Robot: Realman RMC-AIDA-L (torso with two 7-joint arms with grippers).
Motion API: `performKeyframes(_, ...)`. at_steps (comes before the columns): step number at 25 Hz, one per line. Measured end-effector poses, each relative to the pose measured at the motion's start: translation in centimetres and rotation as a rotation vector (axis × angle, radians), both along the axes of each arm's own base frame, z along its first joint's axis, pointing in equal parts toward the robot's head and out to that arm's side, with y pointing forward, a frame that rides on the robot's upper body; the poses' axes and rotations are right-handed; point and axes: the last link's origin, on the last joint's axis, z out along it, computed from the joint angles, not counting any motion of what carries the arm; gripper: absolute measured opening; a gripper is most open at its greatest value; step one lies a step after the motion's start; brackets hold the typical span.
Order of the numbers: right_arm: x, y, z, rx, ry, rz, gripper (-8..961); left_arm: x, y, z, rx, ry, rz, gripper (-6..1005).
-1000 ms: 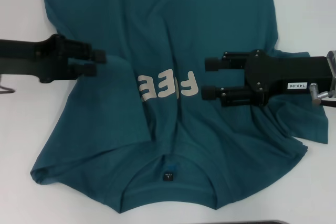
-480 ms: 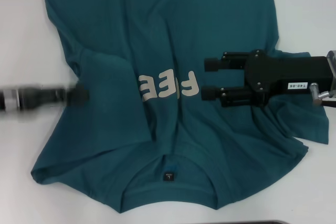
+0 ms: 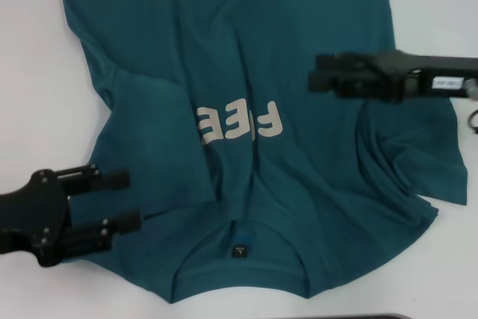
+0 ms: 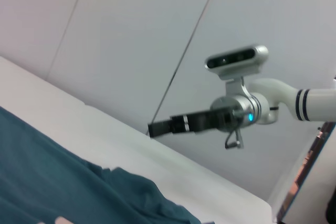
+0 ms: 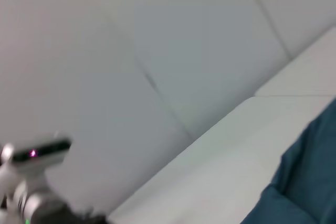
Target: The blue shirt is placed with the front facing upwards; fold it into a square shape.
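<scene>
The blue shirt (image 3: 246,72) lies front up on the white table, with its collar and dark label (image 3: 239,249) nearest me. Its left sleeve is folded inward and covers part of the cream lettering (image 3: 240,123). My left gripper (image 3: 119,200) is open and empty, over the shirt's edge near the left shoulder. My right gripper (image 3: 320,80) is turned edge-on over the shirt's right side, beside the lettering. It also shows far off in the left wrist view (image 4: 157,128). The shirt shows in the left wrist view (image 4: 63,187) and the right wrist view (image 5: 310,182).
Bare white table (image 3: 30,72) lies on both sides of the shirt. The right sleeve (image 3: 437,173) lies rumpled at the right edge. A dark strip (image 3: 373,317) runs along the near table edge. A wall stands behind the table.
My left gripper has moved from the shirt's left edge toward me, to near the left shoulder. My right gripper has moved farther away and turned edge-on. The shirt has stayed put.
</scene>
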Motion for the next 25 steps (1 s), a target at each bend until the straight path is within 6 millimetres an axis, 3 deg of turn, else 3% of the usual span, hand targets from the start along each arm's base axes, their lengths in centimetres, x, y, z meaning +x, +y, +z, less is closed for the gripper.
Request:
performKeyframes(6, 2.5, -0.6, 2.8, -0.073, -0.023, -0.167, 791, -0.7, -0.9, -0.7, -0.032, 0.027, -0.018, 659)
performKeyframes(9, 4.0, -1.3, 4.6, -0.116, -0.087, -0.244, 791, -1.1, -1.6, -1.0, -0.054, 0.05, -0.02, 660)
performKeyframes(15, 6.6, -1.9, 9.8, -0.162, -0.24, -0.458, 791, -1.2, -1.3, -0.8, -0.053, 0.043, 0.014, 658)
performKeyframes(20, 7.6, -1.8, 11.9, -0.149, -0.354, -0.596, 791, -0.9, -0.2, -0.3, -0.097, 0.022, 0.09, 654)
performKeyframes(25, 8.7, -1.7, 12.6, -0.141, -0.405, -0.698, 791, -0.8, 0.0, -0.1, -0.105, 0.013, 0.109, 651)
